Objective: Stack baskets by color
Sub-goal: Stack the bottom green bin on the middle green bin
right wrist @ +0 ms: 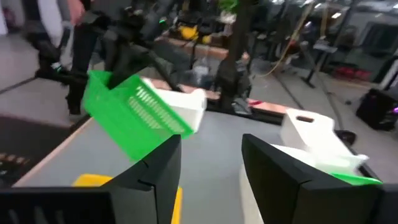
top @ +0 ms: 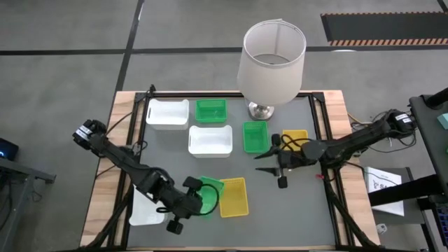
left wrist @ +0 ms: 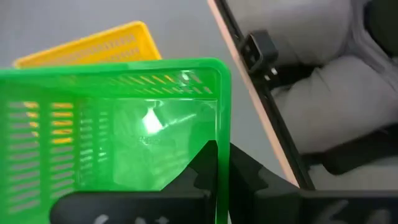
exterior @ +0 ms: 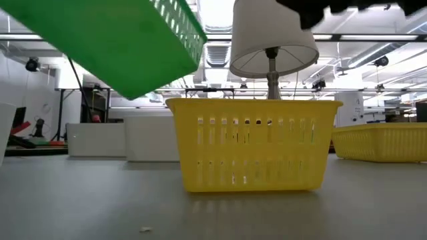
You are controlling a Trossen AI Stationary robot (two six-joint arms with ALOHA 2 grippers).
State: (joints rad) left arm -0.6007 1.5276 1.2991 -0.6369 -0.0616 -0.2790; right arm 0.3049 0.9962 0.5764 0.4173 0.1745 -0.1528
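Your left gripper is clamped on a green basket, tilted off the table beside an empty yellow basket at the front. Your right gripper hangs with fingers spread, holding nothing, near another yellow basket. Other baskets sit empty.

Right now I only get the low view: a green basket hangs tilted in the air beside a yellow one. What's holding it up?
Observer: The left gripper is shut on one wall of the green basket, near the table's front edge.
Operator: And the other arm?
Observer: The right gripper is open and holds nothing, out over the middle of the table.
Operator: Any more green ones?
Observer: Two more green baskets sit on the table near the lamp: one to its left, one in front.
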